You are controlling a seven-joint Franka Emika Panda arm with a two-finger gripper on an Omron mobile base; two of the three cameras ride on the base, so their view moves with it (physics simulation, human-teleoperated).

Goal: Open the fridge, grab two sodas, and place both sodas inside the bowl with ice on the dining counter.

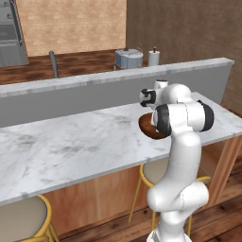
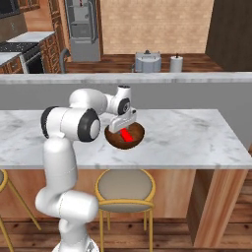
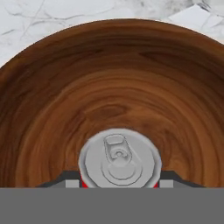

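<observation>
Clenched on the red can (image 3: 119,158), the claw (image 2: 124,129) hangs tilted over the wooden bowl (image 2: 136,136), with the can slanting down inside it. Seen from the hand, the can's silver top sits between the fingertips (image 3: 70,182) above the bowl's brown floor. That bowl rests on the marble counter (image 2: 187,138), near the grey ledge (image 2: 197,78).

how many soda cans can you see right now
1. The red soda can is gripped by the gripper over the wooden bowl on the marble dining counter; its silver top shows in the hand view. The arm may hide more of the bowl.
</observation>
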